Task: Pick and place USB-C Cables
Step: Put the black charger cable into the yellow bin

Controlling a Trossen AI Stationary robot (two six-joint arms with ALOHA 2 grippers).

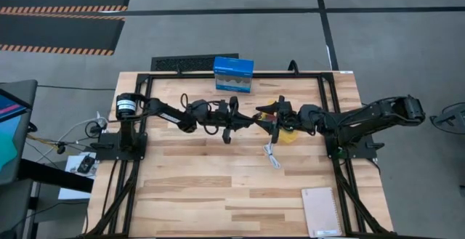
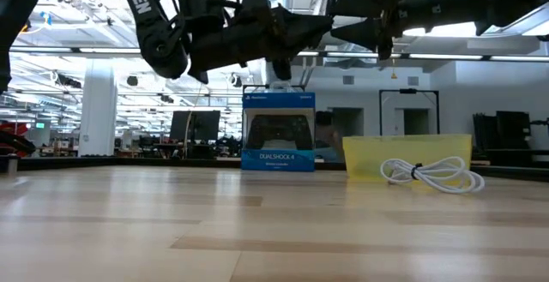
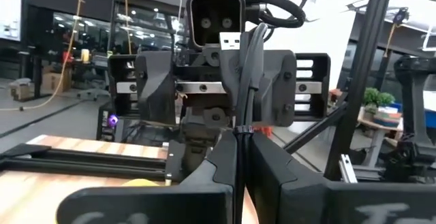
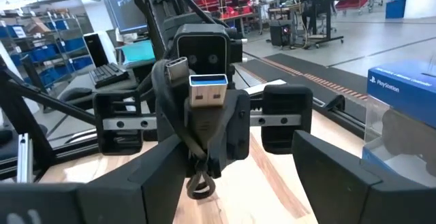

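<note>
Nearest the low camera, a white USB-C cable (image 2: 429, 175) lies loose on the wooden table (image 1: 218, 195). It is thin, looped into a short bundle and cinched at its middle by a dark tie. From above it sits just in front of the yellow tray (image 2: 407, 153), close to it but not in it. The tray's wall and the right arm hide what the tray holds.

Above the table's middle, the two grippers meet nose to nose in the air. The left gripper (image 1: 245, 121) has its fingers (image 3: 218, 163) clamped tight on a black USB-C cable (image 4: 204, 101). This is a folded bundle that stands up from between the pads. At its top are a silver USB-A plug with a blue insert and, beside it, a smaller USB-C plug.

The right gripper (image 1: 267, 117) faces it with its fingers (image 4: 136, 183) spread wide, one on each side of the black bundle. Whether they touch it cannot be told.

The dark arm in the low view carries white lettering that reads "ROSSEN", with the start cut off.

Farther back, at the table's far edge, a blue box (image 2: 277, 132) stands upright. It shows a picture of a game controller and the word "DUALSHOCK 4". The right wrist view shows "PlayStation" on its top band.

A tan notebook (image 1: 320, 211) lies at the near right corner, well apart from everything else.
</note>
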